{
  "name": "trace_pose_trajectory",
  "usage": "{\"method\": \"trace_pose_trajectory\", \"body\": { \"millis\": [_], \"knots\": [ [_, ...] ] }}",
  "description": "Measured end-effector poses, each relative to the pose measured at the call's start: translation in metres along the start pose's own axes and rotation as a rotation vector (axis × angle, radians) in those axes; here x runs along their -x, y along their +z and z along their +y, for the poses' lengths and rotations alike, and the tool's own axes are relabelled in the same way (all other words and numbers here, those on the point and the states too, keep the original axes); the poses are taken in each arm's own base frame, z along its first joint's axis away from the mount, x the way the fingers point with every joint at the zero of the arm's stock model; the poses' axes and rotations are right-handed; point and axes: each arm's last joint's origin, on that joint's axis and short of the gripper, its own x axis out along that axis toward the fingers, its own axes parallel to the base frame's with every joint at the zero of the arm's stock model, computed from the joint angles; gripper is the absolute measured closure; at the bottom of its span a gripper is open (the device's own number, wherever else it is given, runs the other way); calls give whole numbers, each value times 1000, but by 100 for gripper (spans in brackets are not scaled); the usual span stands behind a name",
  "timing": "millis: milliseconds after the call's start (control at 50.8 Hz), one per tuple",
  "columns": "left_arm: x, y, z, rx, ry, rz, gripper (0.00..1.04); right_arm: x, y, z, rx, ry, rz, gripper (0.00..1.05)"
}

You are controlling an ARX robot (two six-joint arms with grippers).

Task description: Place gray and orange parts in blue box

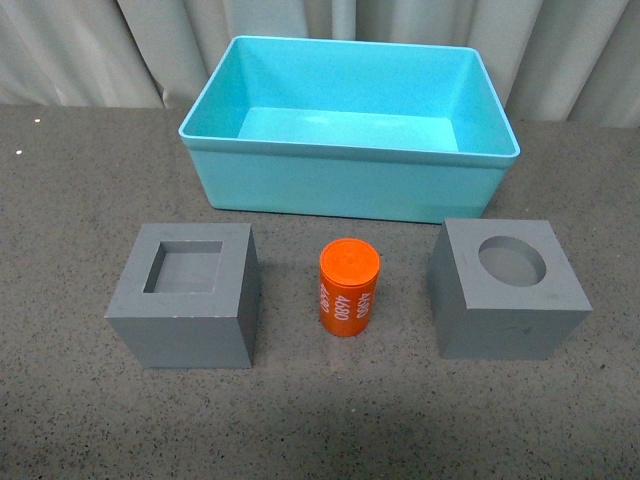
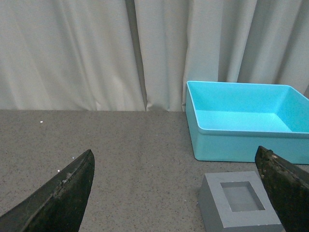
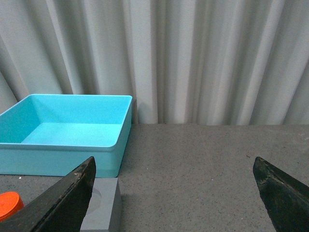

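Observation:
In the front view the blue box (image 1: 340,182) stands at the back of the table with nothing in it. In front of it stand a gray cube with a square recess (image 1: 190,322), an orange cylinder with white digits (image 1: 349,290) and a gray cube with a round recess (image 1: 500,322). Neither arm shows in that view. My left gripper (image 2: 175,151) is open and holds nothing. The square-recess cube (image 2: 217,215) lies by one finger, and the box (image 2: 241,142) is beyond it. My right gripper (image 3: 174,160) is also open over bare table. The round-recess cube (image 3: 104,208), the cylinder (image 3: 8,203) and the box (image 3: 58,159) lie off to one side.
A dark speckled tabletop (image 1: 80,200) carries everything. A pale pleated curtain (image 1: 80,50) hangs close behind the box.

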Motion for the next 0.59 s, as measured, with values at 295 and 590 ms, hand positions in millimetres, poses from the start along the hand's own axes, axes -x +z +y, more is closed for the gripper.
{"method": "trace_pose_trajectory", "body": {
  "millis": [295,590],
  "knots": [
    [0,0,0,0,0,0,7,0,0,0,0,0,0,10],
    [0,0,0,0,0,0,7,0,0,0,0,0,0,10]
  ]
}}
